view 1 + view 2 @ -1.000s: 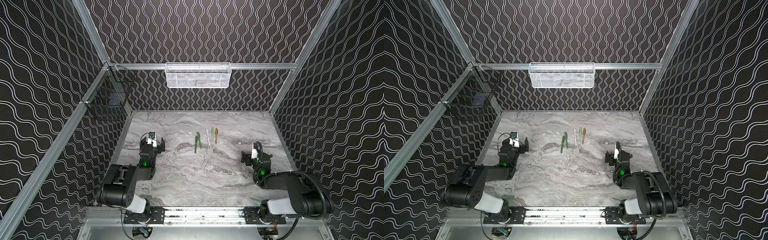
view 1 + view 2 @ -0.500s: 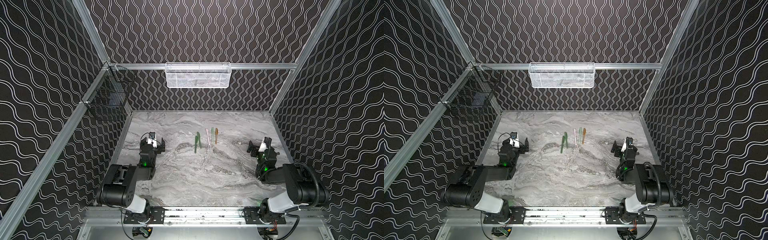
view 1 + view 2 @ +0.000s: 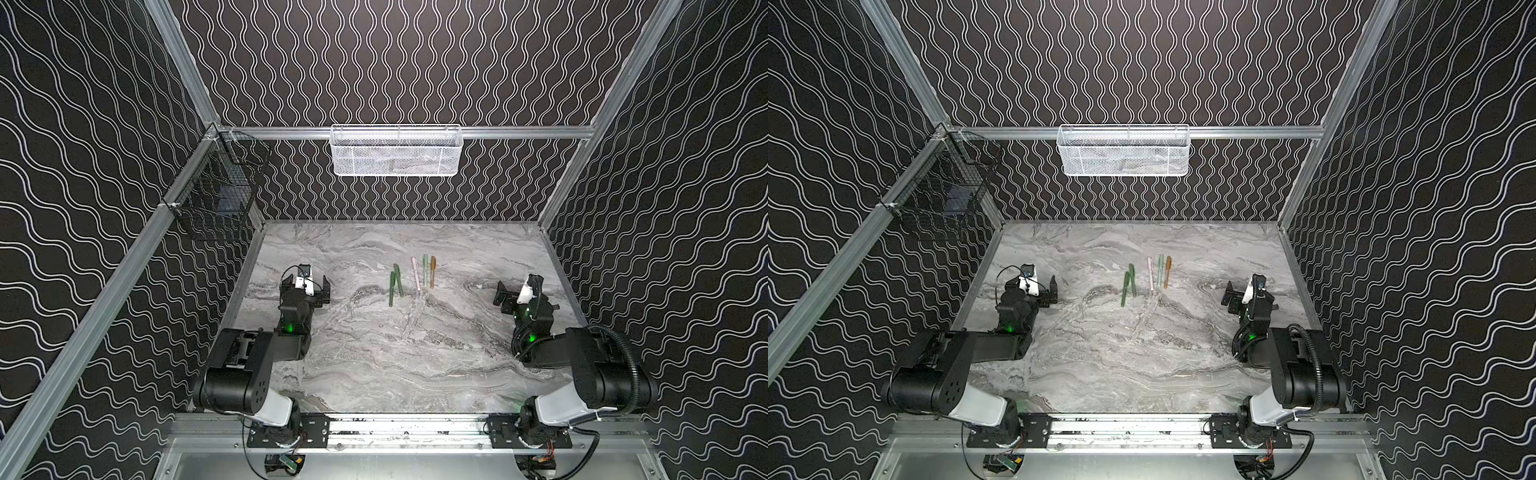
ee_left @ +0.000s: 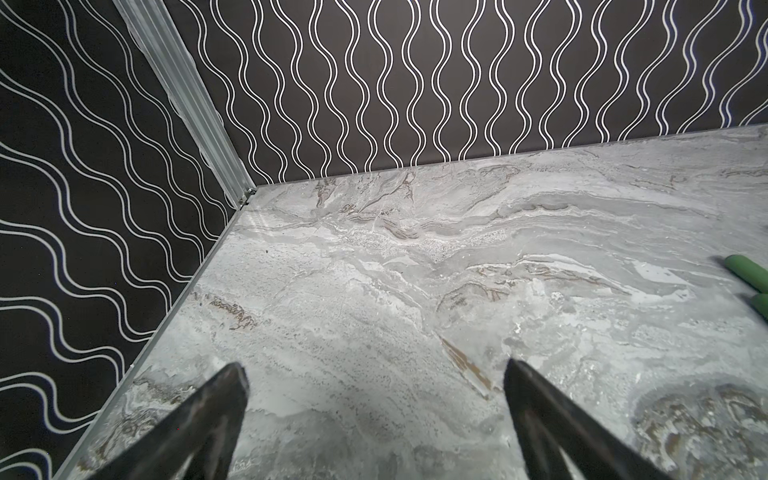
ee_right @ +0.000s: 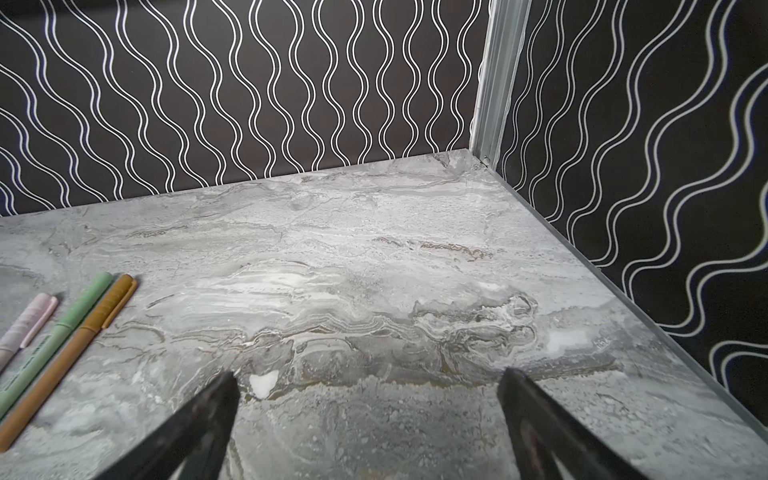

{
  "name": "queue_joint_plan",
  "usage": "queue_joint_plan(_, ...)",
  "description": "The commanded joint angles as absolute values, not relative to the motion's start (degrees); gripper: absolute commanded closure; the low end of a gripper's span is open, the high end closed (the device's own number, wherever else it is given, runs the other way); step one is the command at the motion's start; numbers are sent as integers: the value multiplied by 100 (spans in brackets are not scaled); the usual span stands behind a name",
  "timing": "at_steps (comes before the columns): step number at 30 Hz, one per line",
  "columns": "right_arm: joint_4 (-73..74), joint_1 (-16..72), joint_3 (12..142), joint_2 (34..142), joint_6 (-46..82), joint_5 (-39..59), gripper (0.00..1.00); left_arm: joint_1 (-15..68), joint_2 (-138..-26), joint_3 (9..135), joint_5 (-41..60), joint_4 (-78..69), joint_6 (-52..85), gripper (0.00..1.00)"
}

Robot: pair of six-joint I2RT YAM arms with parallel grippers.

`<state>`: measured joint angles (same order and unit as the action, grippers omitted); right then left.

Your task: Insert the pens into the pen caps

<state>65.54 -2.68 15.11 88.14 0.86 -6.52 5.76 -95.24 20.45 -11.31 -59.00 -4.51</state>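
Note:
Five pens lie side by side at the middle back of the marble table (image 3: 395, 353) in both top views: two dark green (image 3: 391, 289) (image 3: 1133, 279), pinkish white (image 3: 415, 274), pale green (image 3: 425, 270), orange-brown (image 3: 432, 272). In the right wrist view the pink cap (image 5: 35, 316), pale green cap (image 5: 89, 299) and orange-brown cap (image 5: 116, 299) sit on their pens' far ends. The left wrist view catches only two dark green ends (image 4: 748, 270). My left gripper (image 3: 306, 293) (image 4: 374, 365) stands open and empty, left of the pens. My right gripper (image 3: 519, 297) (image 5: 369, 374) stands open and empty, to their right.
A white mesh basket (image 3: 397, 151) hangs on the back wall. A black wire basket (image 3: 216, 195) hangs on the left wall. Patterned walls close in the table on three sides, and an aluminium rail (image 3: 407, 424) runs along the front.
My right arm has drawn back to the right and its gripper has shifted toward the back right, still open. The left arm and the pens have not moved.

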Motion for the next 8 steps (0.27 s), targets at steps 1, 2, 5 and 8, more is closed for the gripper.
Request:
queue_joint_plan(1, 6708, -264, 1512, 8814, 81, -621, 0, 531, -9562, 2153, -994, -5903, -363, 1)
queue_joint_plan(2, 6723, -264, 1512, 8815, 79, -617, 0, 495, -9569, 2176, -935, -5872, -352, 1)
queue_joint_plan(5, 6714, -264, 1512, 8818, 79, -622, 0, 492, -9558, 2122, -966, -5963, -378, 1)
queue_joint_plan(8, 6708, -264, 1512, 8819, 79, -620, 0, 492, -9537, 2102, -966, -5996, -378, 1)
